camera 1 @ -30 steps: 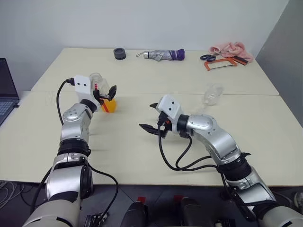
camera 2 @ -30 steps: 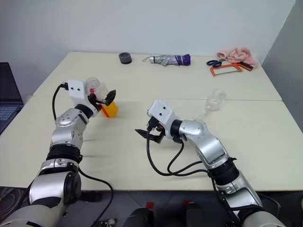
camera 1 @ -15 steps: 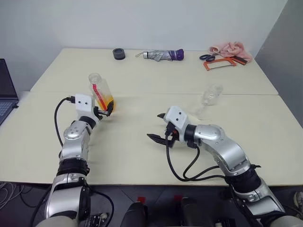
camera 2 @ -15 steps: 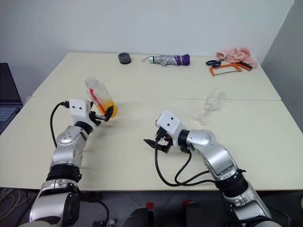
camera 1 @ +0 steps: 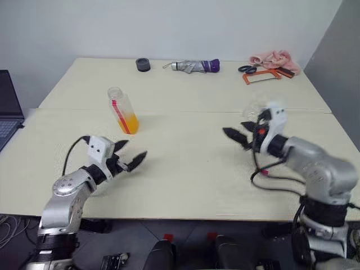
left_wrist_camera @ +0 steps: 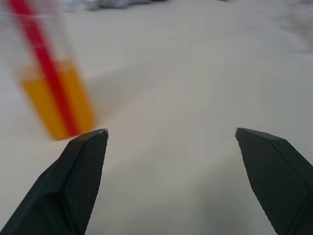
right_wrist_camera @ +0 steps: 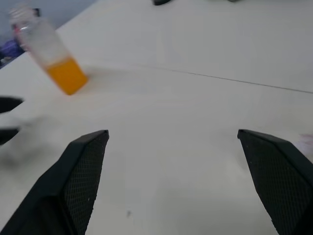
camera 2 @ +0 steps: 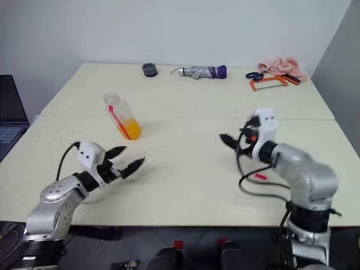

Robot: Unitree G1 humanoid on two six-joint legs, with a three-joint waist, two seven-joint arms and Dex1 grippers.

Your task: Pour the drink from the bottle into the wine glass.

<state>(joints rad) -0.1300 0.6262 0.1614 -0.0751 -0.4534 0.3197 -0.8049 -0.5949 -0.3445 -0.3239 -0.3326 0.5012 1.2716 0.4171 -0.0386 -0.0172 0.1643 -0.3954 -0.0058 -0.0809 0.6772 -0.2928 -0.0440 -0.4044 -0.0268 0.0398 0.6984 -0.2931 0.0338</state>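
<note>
Umbrella (camera 1: 194,66), scissors (camera 1: 246,68), pink cloth (camera 1: 273,58)

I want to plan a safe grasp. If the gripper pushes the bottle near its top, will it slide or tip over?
It would probably tip. The bottle is tall and narrow and stands upright on the table. The drink fills only its lower part, which steadies the base a little, but it should be light. Its clear plastic sides may be somewhat slippery.

A lab or test room: plain white walls, two bare cream surfaces (camera 1: 185,169) pushed together, a laptop (camera 1: 8,107) beyond the left tool (camera 1: 130,156).
</note>
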